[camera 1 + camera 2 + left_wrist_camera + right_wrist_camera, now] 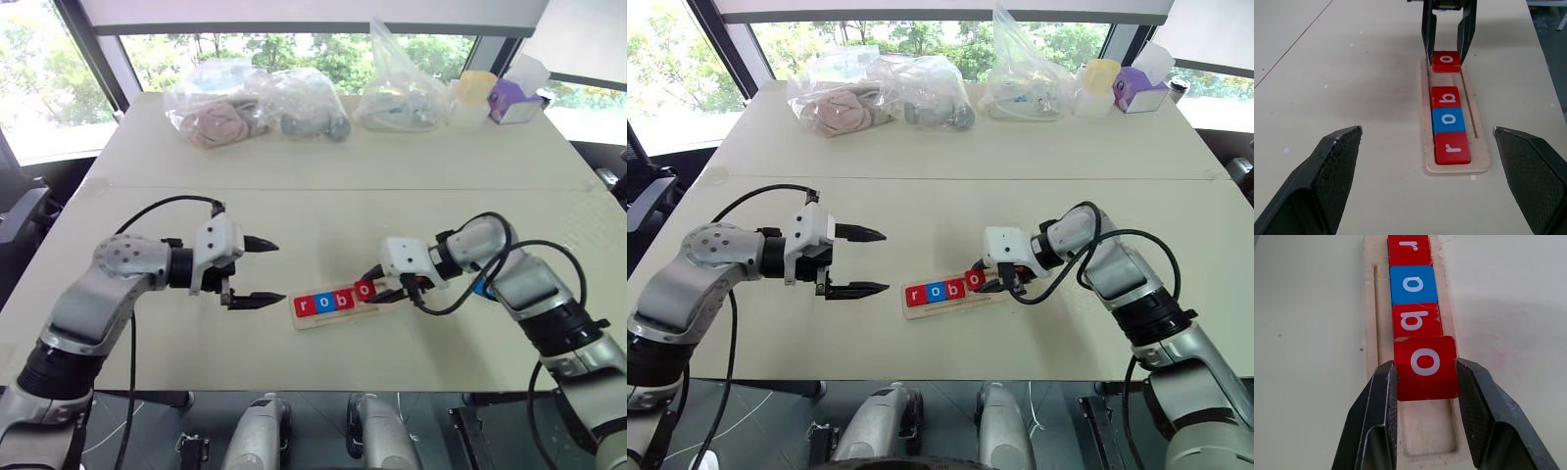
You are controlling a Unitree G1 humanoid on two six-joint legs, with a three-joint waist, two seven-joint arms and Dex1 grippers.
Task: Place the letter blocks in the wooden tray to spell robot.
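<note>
The wooden tray [315, 320] lies on the table between my arms. In it sit a red r block [1452, 147], a blue o block [1448, 120] and a red b block [1444, 96], side by side. My right gripper [1425, 367] is shut on a red o block [1426, 366] and holds it slightly tilted over the tray's groove, right beside the b. The tray's end [1430, 440] past that block is bare. My left gripper [280, 270] hangs open to the left of the tray, pointing at it, with nothing between its fingers.
At the far side of the table lie three clear plastic bags [257, 106] with things inside. A pale yellow cup [476, 90] and a purple box [513, 100] stand at the far right. A seam [343, 189] crosses the tabletop.
</note>
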